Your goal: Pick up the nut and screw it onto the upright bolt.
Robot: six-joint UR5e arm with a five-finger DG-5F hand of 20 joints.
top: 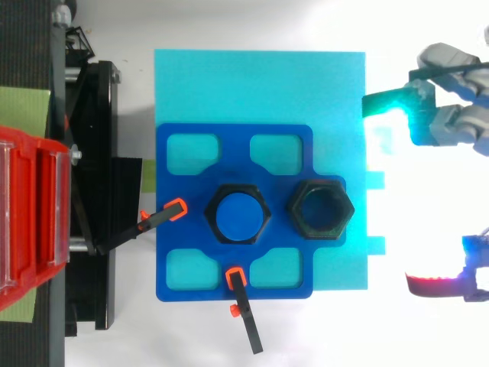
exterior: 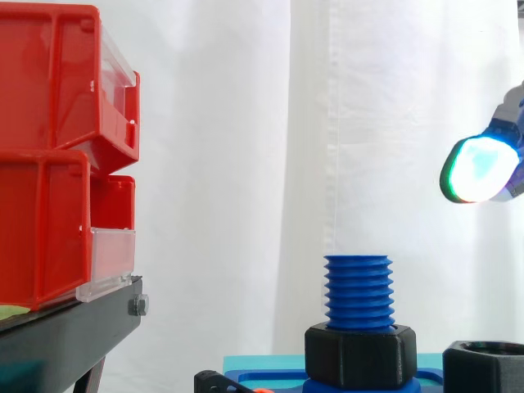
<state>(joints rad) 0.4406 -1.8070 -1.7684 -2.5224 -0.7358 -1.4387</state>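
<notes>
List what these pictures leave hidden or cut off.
1. Hand: top view, cut by the right edge; its own glow washes out the middle.
2. Loose nut: side view, cut by the right and bottom edges.
3. Bolt foot: side view, hidden inside the black hex collar.
4. Red bins: side view, walls hide any contents.

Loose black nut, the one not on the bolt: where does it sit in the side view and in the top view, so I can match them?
Side view: the loose nut is in the bottom right corner, cut by the frame edges, right of the bolt.
Top view: the loose nut sits on the blue plate, right of the bolt, near the picture's middle.
Shared landmark: the upright blue bolt, with a second black nut round its base.
</notes>
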